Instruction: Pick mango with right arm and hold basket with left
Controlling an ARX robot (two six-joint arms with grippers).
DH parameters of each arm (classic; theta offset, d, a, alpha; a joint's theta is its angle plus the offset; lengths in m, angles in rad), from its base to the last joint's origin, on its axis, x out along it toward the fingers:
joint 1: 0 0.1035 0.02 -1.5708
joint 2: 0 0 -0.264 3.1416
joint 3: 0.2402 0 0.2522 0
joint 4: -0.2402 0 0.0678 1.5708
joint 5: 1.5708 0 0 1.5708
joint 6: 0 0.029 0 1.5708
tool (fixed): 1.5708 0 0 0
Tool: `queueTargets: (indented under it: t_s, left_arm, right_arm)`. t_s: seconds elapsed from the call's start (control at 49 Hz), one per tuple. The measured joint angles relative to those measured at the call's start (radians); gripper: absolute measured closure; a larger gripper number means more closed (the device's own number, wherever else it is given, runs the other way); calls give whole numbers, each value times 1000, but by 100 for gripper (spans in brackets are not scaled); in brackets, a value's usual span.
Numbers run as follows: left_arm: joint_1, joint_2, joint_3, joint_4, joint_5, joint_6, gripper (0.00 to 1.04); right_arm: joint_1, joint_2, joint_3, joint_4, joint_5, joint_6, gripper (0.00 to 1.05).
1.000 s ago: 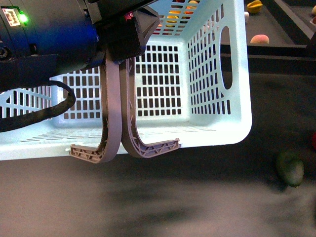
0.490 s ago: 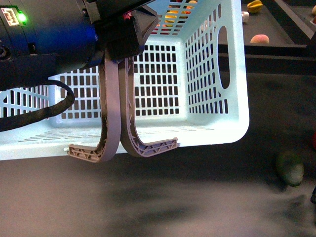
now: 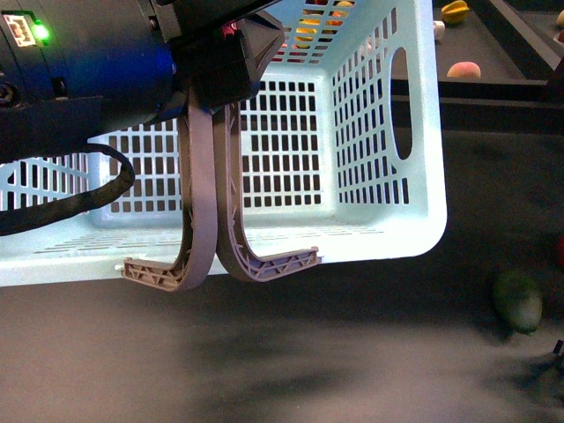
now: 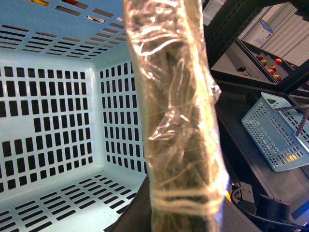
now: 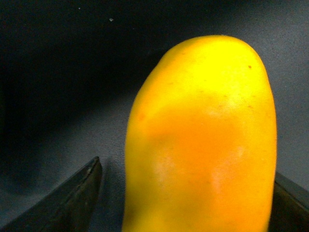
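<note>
**A:** What does the front camera give?

**B:** The basket point(image 3: 388, 220), pale turquoise, fills the middle. Its two grey-brown handles point(image 3: 216, 220) are pressed together and run up into the left claw point(image 3: 220, 84), which is clamped on them. The dark left arm point(image 3: 79, 79), with a green lamp point(image 3: 40, 33), covers the basket's upper left corner.

**A:** And around the basket?

**B:** A dark green fruit point(image 3: 517, 300) lies on the table point(image 3: 308, 370), well apart from the basket's near right corner. Past its far right corner sit a yellow fruit point(image 3: 454, 11) and a peach-coloured fruit point(image 3: 463, 69).

**A:** The left wrist?

**B:** It looks into the basket's slotted inside. The basket's handles cross in front of one wall. Beyond the basket lies a second basket point(image 4: 280, 130), bluer.

**A:** The right wrist?

**B:** The mango point(image 5: 203, 145) fills the view, sitting between the right claw's point(image 5: 187, 169) two dark fingers point(image 5: 72, 198) over the table. The fingers stand apart. A gap shows beside one, and the other is at the fruit's edge, though I cannot tell if it touches. I cannot tell how the mango lies from the basket.
</note>
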Motion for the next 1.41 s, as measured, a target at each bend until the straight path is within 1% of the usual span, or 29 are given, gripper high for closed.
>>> queueTargets:
  t_s: [0.02,0.184,0.245,0.408,0.551,0.694,0.878,1.061,1.265,1.347,1.408]
  left_arm:
    - [0,0,0,0,0,0,97]
    - [0,0,0,0,0,0,97]
    - [0,0,0,0,0,0,97]
    - [0,0,0,0,0,0,97]
    - [0,0,0,0,0,0,97]
    - [0,0,0,0,0,0,97]
    - [0,0,0,0,0,0,97]
    - [0,0,0,0,0,0,97]
    - [0,0,0,1,1,0,97]
    - [0,0,0,1,0,0,97]
    - [0,0,0,1,0,0,97]
  right_arm:
    - [-2,1,0,-1,1,-1,22]
    - [-11,5,-1,-1,-2,-2,41]
    - [-13,3,-6,0,-7,-2,44]
    - [-11,-24,-40,3,-29,0,46]
    - [6,-123,-113,12,-66,13,46]
    - [41,-320,-206,3,-122,37,46]
    - [83,-528,-291,-64,-173,55,46]
    - [174,-841,-372,-208,-216,72,46]
    - [296,-1121,-388,-369,-239,96,46]
    - [384,-1257,-385,-458,-241,113,46]
    - [436,-1312,-378,-497,-239,122,46]
